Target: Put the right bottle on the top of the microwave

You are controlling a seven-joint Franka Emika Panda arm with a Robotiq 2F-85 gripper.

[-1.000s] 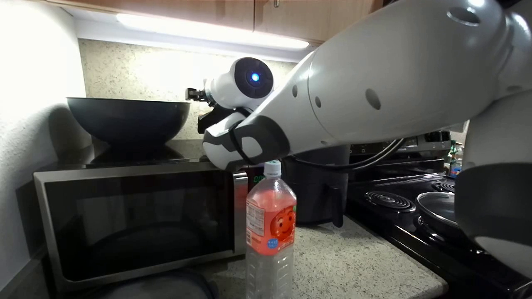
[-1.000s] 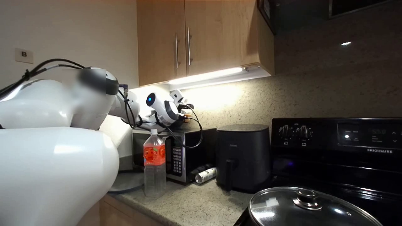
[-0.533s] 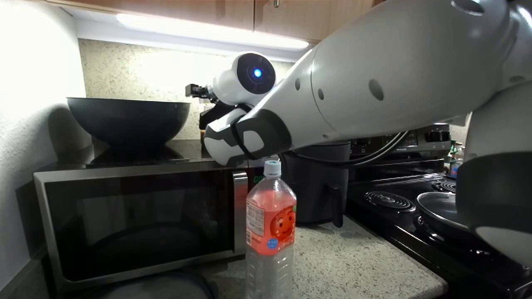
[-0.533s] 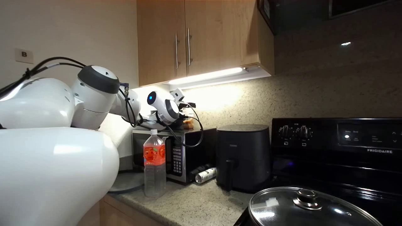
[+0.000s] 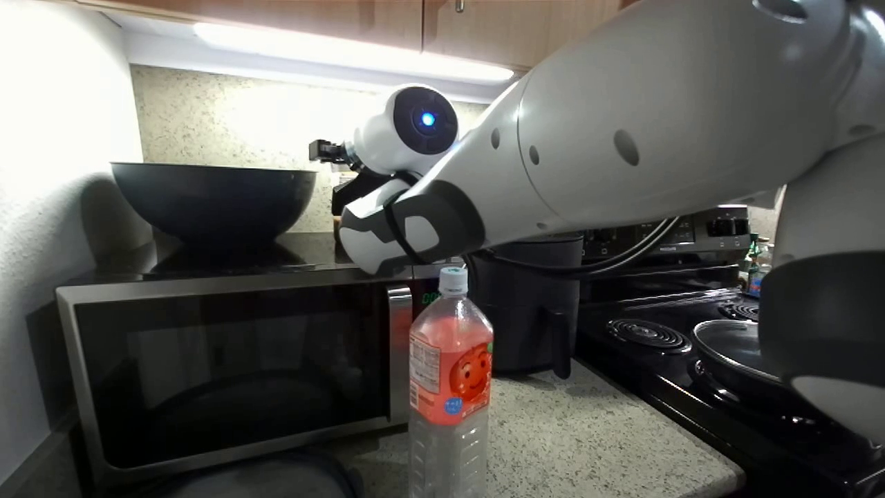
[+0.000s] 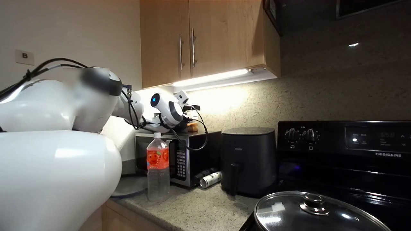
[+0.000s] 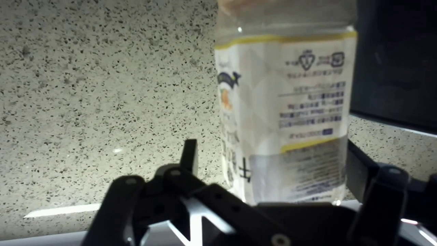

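In the wrist view, which stands upside down, the right bottle (image 7: pixel 283 102), small and pale-labelled, lies between the fingers of my gripper (image 7: pixel 273 162). A clear gap separates the left finger from it; the right finger is close, and I cannot tell if it touches. The jaws are spread wide. Brownish liquid of this bottle (image 6: pixel 192 125) shows behind my hand in an exterior view, standing upright on the microwave's top. Most of the bottle is hidden by the hand in both exterior views. The black microwave (image 5: pixel 228 360) is wide, with a dark glass door.
A big dark bowl (image 5: pixel 214 200) shares the microwave's top, beside my hand. A larger red-labelled bottle (image 5: pixel 451 380) stands in front of the microwave. Nearby are a black cylindrical appliance (image 6: pixel 249 160), a lying can (image 6: pixel 210 179) and a lidded pan (image 6: pixel 318 211). Cabinets (image 6: pixel 205 38) hang above.
My hand has risen slightly, mostly in the first half second, and the jaws have opened around the small bottle. More of the bottle's brownish liquid shows below the hand now.
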